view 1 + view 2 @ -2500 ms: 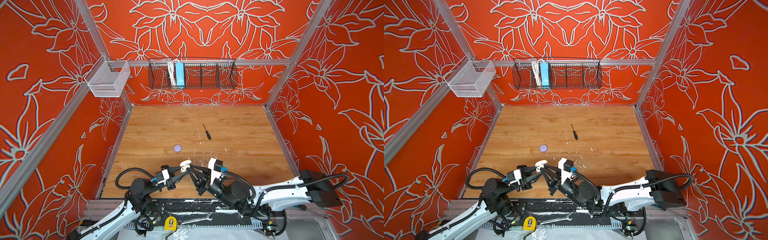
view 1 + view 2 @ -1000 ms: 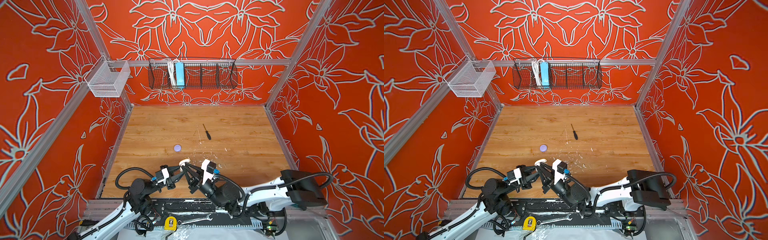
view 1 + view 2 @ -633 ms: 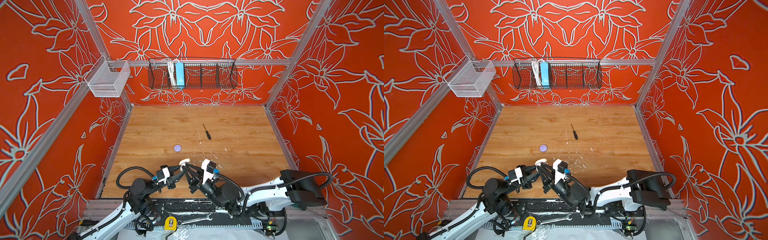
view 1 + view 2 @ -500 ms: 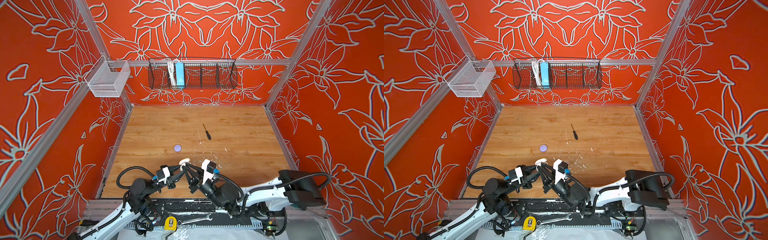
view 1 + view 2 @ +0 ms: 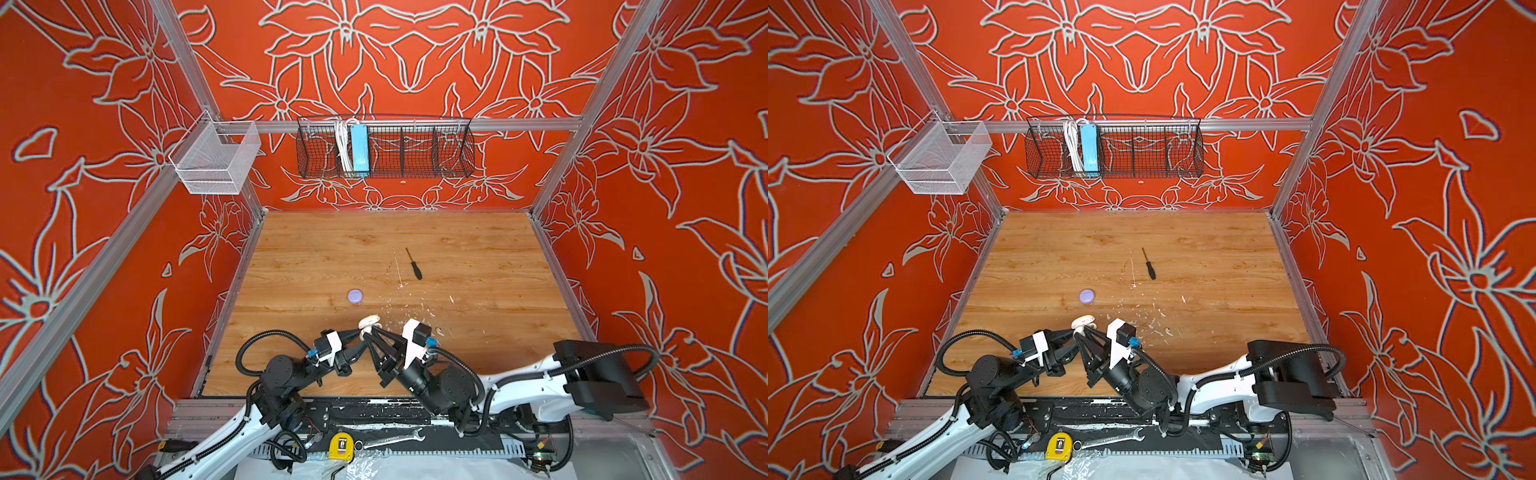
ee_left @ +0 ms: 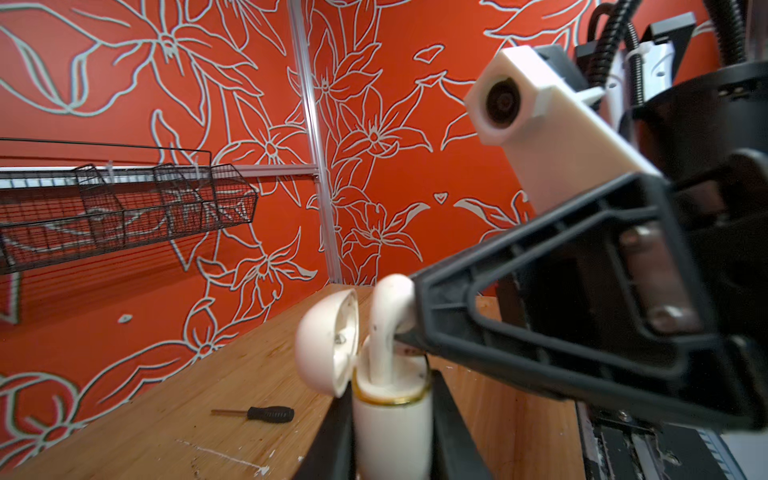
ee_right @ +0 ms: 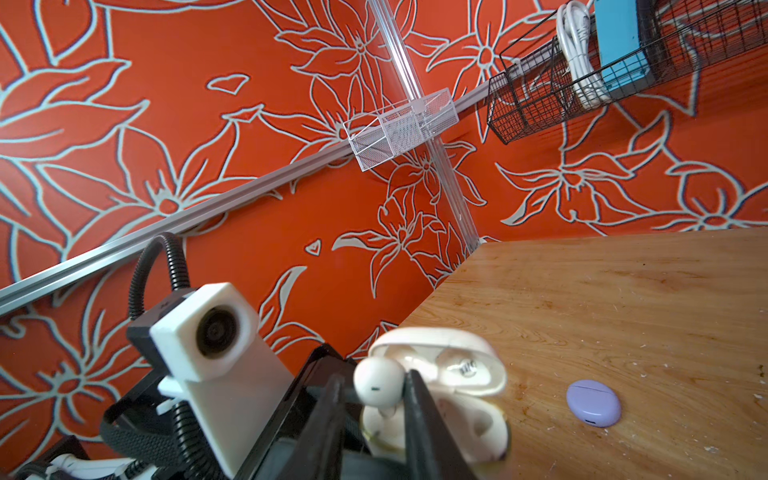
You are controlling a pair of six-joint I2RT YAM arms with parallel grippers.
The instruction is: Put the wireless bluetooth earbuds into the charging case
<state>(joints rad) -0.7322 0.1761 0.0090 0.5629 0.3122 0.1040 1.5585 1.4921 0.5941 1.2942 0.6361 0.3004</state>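
**Top views.** The arms meet at the near edge of the table (image 5: pixel 457 249), left of centre. The left gripper (image 5: pixel 362 334) carries the cream case (image 5: pixel 369 321) with its lid up. The right gripper (image 5: pixel 372 331) reaches onto it from the right. The lavender case (image 5: pixel 1086 296) lies shut just beyond, and a screwdriver (image 5: pixel 414 266) lies farther off. The earbud is too small to make out here.

**Left wrist.** The left jaws are clamped on the case body (image 6: pixel 390 428), one on each side, and the case stands upright. The cream earbud (image 6: pixel 388 307) has its stem down in a well, with its head clear above the rim. I judge it part-inserted and not seated. One right jaw tip touches the head.

**Right wrist.** The earbud head (image 7: pixel 376 382) sits between the right jaws. I cannot tell whether they pinch it or merely flank it. The neighbouring well appears empty.

**Doing the step well (judgement).**
- Keep the case upright and firmly held.
- Press the earbud straight down along the well's axis until the head meets the rim.
- Lift the jaws straight up afterwards. A sideways exit could drag the earbud out or knock the lid (image 7: pixel 449 357).
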